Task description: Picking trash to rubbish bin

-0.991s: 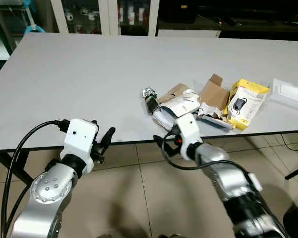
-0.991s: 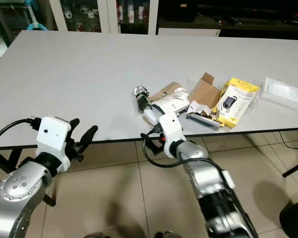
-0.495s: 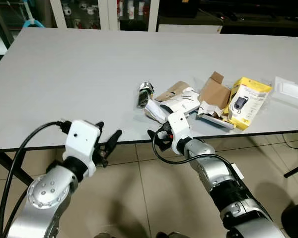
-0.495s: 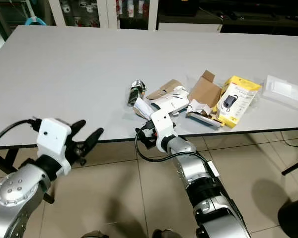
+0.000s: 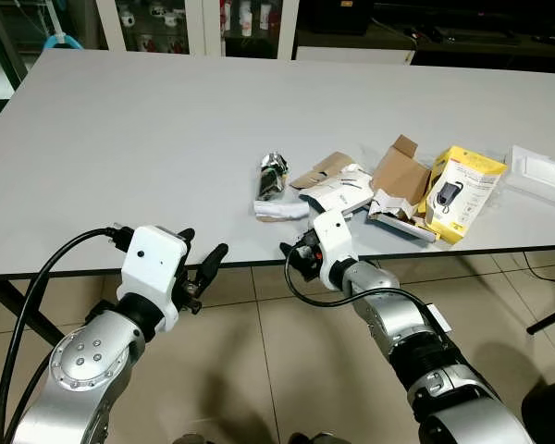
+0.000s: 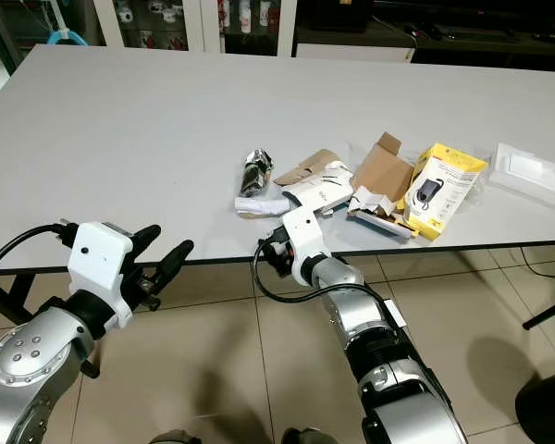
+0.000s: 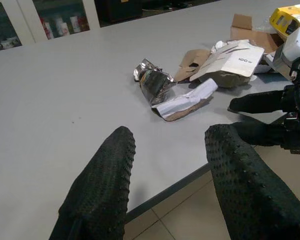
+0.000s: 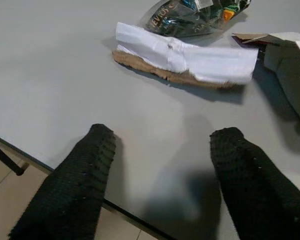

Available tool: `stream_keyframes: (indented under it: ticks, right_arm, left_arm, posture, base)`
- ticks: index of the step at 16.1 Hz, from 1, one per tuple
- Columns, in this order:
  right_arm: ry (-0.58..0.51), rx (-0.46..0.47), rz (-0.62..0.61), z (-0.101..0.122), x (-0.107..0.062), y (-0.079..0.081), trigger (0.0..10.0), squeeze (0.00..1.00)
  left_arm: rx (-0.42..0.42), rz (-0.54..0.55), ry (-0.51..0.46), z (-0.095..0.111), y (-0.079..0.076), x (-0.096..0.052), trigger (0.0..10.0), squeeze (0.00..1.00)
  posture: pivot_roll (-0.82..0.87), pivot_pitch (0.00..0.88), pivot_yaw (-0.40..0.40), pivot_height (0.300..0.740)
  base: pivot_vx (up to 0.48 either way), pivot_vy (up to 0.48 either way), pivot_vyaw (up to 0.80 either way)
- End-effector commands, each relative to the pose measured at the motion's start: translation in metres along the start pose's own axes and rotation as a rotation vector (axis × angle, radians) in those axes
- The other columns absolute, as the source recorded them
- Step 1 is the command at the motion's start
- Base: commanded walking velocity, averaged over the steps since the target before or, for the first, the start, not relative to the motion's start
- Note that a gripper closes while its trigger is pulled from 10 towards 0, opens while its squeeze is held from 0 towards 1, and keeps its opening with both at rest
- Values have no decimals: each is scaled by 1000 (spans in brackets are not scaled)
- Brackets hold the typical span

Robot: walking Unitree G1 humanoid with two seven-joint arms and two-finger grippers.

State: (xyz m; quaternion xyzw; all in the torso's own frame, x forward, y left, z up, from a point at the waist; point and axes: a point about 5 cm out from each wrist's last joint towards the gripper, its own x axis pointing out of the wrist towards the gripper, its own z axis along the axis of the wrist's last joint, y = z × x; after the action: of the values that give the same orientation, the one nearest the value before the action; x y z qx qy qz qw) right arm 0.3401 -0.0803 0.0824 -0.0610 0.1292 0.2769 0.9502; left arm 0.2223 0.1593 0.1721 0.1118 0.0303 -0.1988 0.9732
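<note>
Trash lies in a cluster near the front edge of the white table (image 5: 148, 139): a crumpled foil wrapper (image 5: 273, 173), a white paper strip (image 5: 279, 210) with a brown underside, a white and brown carton (image 5: 338, 190), a torn cardboard box (image 5: 400, 176) and a yellow package (image 5: 462, 191). My right gripper (image 5: 291, 257) is open at the table's front edge, just short of the paper strip (image 8: 190, 60), with nothing between its fingers (image 8: 75, 185). My left gripper (image 5: 202, 248) is open too, raised in front of the table edge, left of the trash.
A clear plastic tray (image 5: 541, 173) sits at the table's right end. Glass-door cabinets (image 5: 194, 18) stand behind the table. Tiled floor (image 5: 259, 370) lies below, with a dark table leg (image 5: 18, 310) at the left.
My right gripper has stayed at the table's edge. The paper strip and foil wrapper have shifted left and lie free. The left arm has barely moved.
</note>
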Motion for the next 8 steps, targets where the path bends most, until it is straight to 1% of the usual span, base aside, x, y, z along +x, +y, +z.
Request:
stream_keyframes:
  ticks: [1, 8]
  right_arm:
    - [-17, 9, -12, 3, 0, -5, 0, 0]
    - [-37, 27, -8, 2, -1, -5, 0, 0]
  left_arm:
    - [3, -13, -7, 2, -2, -1, 10000, 0]
    - [8, 2, 2, -1, -2, 0, 10000, 0]
  posture:
    - [149, 74, -106, 740]
    - [144, 61, -101, 740]
  base:
    - [0, 0, 0]
    - [0, 0, 0]
